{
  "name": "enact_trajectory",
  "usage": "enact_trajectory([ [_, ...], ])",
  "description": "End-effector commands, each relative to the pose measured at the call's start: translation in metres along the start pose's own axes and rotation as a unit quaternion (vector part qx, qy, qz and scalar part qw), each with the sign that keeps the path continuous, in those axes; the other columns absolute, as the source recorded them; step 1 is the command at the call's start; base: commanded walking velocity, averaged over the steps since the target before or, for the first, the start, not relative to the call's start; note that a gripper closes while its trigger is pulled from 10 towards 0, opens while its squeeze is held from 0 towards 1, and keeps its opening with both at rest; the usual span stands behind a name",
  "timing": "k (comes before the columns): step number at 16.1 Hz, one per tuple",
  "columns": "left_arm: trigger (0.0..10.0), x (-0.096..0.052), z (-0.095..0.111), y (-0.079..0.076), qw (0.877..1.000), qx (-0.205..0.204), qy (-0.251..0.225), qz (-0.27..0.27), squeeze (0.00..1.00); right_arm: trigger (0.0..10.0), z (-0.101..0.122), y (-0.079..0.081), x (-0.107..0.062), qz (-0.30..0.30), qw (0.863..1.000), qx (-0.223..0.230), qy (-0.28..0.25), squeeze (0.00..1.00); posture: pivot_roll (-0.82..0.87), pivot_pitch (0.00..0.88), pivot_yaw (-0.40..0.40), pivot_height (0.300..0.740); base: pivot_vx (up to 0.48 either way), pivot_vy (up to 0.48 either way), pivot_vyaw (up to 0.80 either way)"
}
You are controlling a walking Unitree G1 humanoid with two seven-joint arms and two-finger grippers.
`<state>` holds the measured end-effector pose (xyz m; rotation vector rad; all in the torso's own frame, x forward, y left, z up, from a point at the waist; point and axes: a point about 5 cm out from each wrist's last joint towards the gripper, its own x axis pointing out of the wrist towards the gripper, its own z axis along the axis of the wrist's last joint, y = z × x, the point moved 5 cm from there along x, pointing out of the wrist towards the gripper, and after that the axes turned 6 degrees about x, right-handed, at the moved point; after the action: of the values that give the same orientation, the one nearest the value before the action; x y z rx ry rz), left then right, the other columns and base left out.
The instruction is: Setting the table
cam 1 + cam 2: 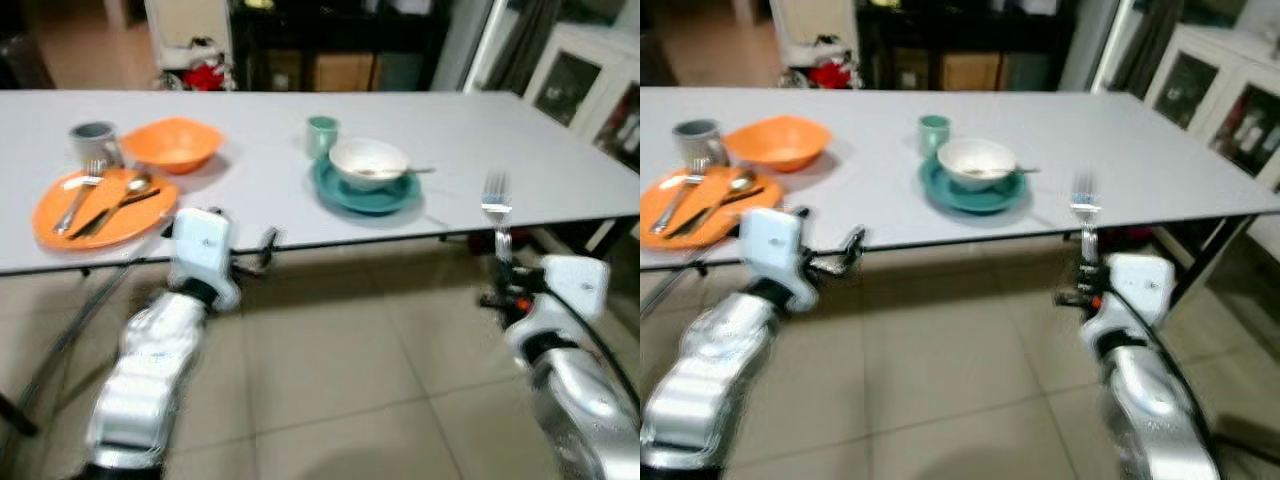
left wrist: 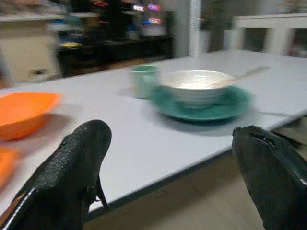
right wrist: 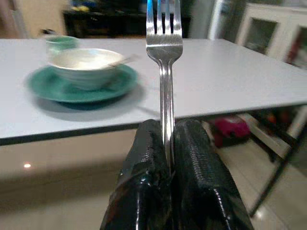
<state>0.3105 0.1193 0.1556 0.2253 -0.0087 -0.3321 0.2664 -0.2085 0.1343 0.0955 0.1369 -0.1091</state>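
My right gripper [image 1: 500, 262] is shut on a silver fork [image 1: 496, 200], which stands upright with its tines up, just in front of the table's near edge. In the right wrist view the fork [image 3: 164, 43] rises from between the black fingers [image 3: 144, 163]. A teal plate [image 1: 364, 192] holds a white bowl [image 1: 368, 162] with a spoon in it, left of the fork, with a small teal cup [image 1: 322, 135] behind. My left gripper [image 1: 268, 245] is open at the table edge; its fingers [image 2: 72, 167] stand wide apart in the left wrist view.
At the left of the grey table [image 1: 250, 110] lie an orange plate [image 1: 100, 210] with a fork, spoon and knife, an orange bowl [image 1: 172, 144] and a grey mug [image 1: 94, 140]. White cabinets [image 1: 590, 80] stand at the right. Tiled floor [image 1: 330, 380] lies below.
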Motion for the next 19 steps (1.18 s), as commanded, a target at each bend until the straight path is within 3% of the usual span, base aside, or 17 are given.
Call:
enact_trajectory([
  [1, 10.0, -0.0021, 0.0023, 0.0097, 1.0, 0.01, -0.002, 0.013, 0.0, 10.0, 0.0057, 0.0063, 0.0014, 0.01, 1.0, 0.001, -0.011, 0.0, -0.01, 0.0, -0.05, 0.74, 0.334, 0.0, 0.0],
  [19, 10.0, -0.0028, 0.0028, 0.0056, 1.0, 0.013, -0.003, 0.005, 0.0, 10.0, 0.0028, 0.0102, 0.0019, 0.024, 1.0, -0.001, -0.001, 0.0, -0.01, 0.0, -0.055, 0.74, 0.345, 0.0, 0.0],
])
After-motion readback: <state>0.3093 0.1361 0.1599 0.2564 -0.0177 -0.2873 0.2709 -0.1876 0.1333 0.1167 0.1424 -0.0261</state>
